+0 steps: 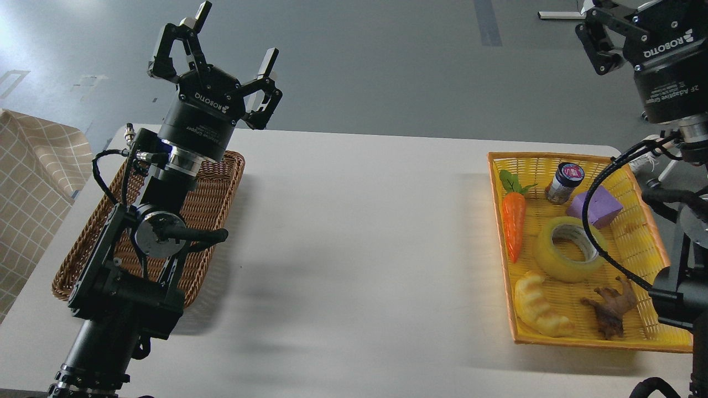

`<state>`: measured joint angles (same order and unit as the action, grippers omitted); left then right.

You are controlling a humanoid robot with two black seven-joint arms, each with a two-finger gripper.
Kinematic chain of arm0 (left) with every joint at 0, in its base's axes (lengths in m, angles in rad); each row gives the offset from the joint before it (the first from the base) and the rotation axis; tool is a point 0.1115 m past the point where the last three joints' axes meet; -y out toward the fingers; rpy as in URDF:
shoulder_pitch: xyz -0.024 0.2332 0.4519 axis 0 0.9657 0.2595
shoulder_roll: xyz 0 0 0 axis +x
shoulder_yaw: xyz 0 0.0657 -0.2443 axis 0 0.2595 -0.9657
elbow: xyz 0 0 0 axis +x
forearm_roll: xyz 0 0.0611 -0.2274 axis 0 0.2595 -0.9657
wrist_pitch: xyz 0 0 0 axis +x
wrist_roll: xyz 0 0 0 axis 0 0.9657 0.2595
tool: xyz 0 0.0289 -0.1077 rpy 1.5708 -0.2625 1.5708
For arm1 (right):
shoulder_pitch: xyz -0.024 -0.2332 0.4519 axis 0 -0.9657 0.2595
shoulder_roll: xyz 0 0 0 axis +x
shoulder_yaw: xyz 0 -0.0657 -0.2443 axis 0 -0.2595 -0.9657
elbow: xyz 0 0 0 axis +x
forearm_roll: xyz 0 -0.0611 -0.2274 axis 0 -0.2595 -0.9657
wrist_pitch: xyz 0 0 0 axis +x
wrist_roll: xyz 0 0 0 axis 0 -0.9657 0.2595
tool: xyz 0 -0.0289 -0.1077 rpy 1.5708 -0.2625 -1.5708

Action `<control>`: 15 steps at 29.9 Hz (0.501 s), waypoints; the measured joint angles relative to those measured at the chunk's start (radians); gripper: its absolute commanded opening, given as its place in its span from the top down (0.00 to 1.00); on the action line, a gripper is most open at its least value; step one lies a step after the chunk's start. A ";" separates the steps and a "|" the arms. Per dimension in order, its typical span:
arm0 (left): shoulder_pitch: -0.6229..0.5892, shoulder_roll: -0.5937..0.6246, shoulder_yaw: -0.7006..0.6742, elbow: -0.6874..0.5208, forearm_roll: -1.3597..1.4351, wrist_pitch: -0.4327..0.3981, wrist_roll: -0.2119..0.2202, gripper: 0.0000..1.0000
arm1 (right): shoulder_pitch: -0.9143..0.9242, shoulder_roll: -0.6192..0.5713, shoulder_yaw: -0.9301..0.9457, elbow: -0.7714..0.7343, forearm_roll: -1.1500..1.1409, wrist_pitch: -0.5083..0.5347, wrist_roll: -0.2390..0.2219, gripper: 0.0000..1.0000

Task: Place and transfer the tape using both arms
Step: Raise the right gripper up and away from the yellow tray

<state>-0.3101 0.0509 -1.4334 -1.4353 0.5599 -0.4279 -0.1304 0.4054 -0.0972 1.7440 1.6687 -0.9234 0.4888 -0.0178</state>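
Note:
The tape, a yellow translucent roll with a pale core, lies flat in the yellow basket at the right of the table. My right gripper is high at the top right, well above and beyond the basket; its visible finger linkage is spread, its tips cut by the frame edge, nothing in it. A black cable of the right arm crosses the tape. My left gripper is open and empty, raised over the far end of the brown wicker basket at the left.
The yellow basket also holds a carrot toy, a small jar, a purple block, a pale croissant toy and a brown toy. The white table lies between the baskets. A checked cloth is at far left.

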 measured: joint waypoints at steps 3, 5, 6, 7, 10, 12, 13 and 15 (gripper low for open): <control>0.001 -0.001 -0.001 -0.002 0.000 0.000 0.000 0.01 | -0.014 -0.062 0.000 0.014 -0.045 0.000 -0.011 0.00; 0.001 0.002 -0.002 -0.005 0.000 0.000 0.000 0.01 | -0.018 -0.105 -0.005 0.015 -0.129 0.000 -0.015 0.00; 0.001 0.003 -0.003 -0.006 0.000 0.000 0.000 0.01 | -0.019 -0.126 -0.010 0.016 -0.175 0.000 -0.016 0.00; 0.001 0.005 -0.003 -0.008 0.000 0.000 0.000 0.01 | -0.021 -0.142 -0.015 0.016 -0.210 0.000 -0.016 0.00; 0.001 0.007 -0.003 -0.010 0.000 0.000 0.001 0.01 | -0.034 -0.210 -0.031 0.014 -0.325 0.000 -0.014 0.00; 0.001 0.008 -0.003 -0.011 0.000 0.000 0.001 0.01 | -0.043 -0.256 -0.037 0.012 -0.399 0.000 -0.013 0.00; 0.001 0.009 -0.003 -0.011 0.000 0.000 0.001 0.01 | -0.045 -0.271 -0.039 0.012 -0.426 0.000 -0.013 0.00; 0.001 0.009 -0.003 -0.011 0.000 0.000 0.002 0.01 | -0.047 -0.300 -0.046 0.011 -0.496 0.000 -0.013 0.00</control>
<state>-0.3092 0.0594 -1.4360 -1.4463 0.5599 -0.4279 -0.1289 0.3586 -0.3975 1.6980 1.6799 -1.4193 0.4890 -0.0311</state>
